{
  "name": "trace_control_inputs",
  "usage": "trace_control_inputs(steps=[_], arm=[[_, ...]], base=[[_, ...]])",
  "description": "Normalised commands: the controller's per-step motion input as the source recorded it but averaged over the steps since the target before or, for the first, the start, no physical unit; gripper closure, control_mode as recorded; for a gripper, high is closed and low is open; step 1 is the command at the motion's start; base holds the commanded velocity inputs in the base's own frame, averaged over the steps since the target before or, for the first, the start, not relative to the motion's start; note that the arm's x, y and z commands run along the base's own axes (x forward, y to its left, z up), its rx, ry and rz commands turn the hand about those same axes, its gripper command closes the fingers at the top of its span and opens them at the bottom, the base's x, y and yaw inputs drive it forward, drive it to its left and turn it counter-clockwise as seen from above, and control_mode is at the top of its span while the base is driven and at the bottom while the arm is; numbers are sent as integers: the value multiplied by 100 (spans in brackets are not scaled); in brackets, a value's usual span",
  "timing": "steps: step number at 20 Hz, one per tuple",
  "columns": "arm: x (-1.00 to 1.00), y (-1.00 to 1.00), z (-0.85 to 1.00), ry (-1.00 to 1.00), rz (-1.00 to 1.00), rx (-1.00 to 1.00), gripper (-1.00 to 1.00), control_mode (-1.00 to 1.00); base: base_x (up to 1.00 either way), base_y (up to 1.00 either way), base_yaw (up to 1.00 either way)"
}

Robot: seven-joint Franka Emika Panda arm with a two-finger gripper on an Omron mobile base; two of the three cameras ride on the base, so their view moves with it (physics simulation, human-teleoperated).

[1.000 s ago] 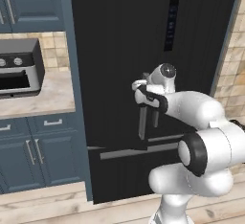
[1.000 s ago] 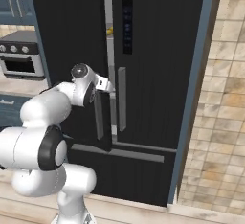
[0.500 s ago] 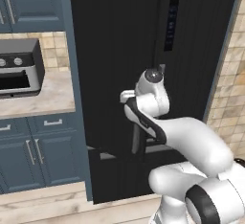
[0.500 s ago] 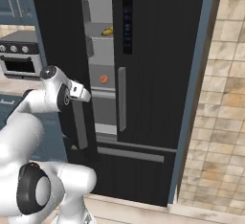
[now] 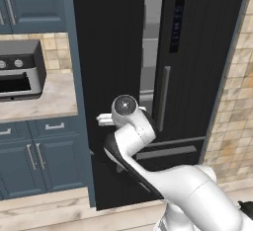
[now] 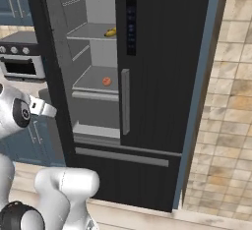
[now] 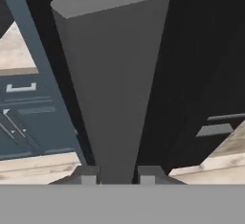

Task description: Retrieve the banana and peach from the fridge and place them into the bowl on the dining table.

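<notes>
Two fruits sit inside the fridge (image 6: 162,76), one to a shelf: one banana (image 6: 110,32) on the upper shelf (image 6: 86,31) and one peach (image 6: 106,81) on the shelf below it. From the right base view the banana is a small curved yellow piece lying near the right edge of its shelf, close to the shut right door; the peach is a small round orange-red ball resting toward the front right of its shelf. The fridge is tall and black with a light grey inside; its left door (image 5: 108,52) stands swung wide, its right door is shut, and one long grey handle (image 6: 125,101) runs down the right door. One dark oven (image 5: 17,77) stands on the beige desk (image 5: 44,99) to the left, over blue-grey cabinets (image 5: 34,156). In the hand view the pincer (image 7: 117,176) is closed tight on the left door's grey handle (image 7: 112,74), which rises as a broad grey bar straight up from between the two fingertips (image 7: 87,176), each pressed against one side of it.
</notes>
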Motion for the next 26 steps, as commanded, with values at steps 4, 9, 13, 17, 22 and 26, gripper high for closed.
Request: trace_control_inputs(steps=[4,9,13,17,22,26], arm=[[-58,21,14,2,0,2,-100,-100],[-44,-9,49,18,0,29,-100,-100],[-54,-22,45,11,6,40,-100,-100],[-30,-36,20,-3,1,27,-100,-100],[-54,-68,0,-21,0,16,-100,-100],[-22,-73,4,-1,-2,32,-100,-100]], base=[[0,0,0],[0,0,0],[0,0,0],[0,0,0],[0,0,0],[0,0,0]])
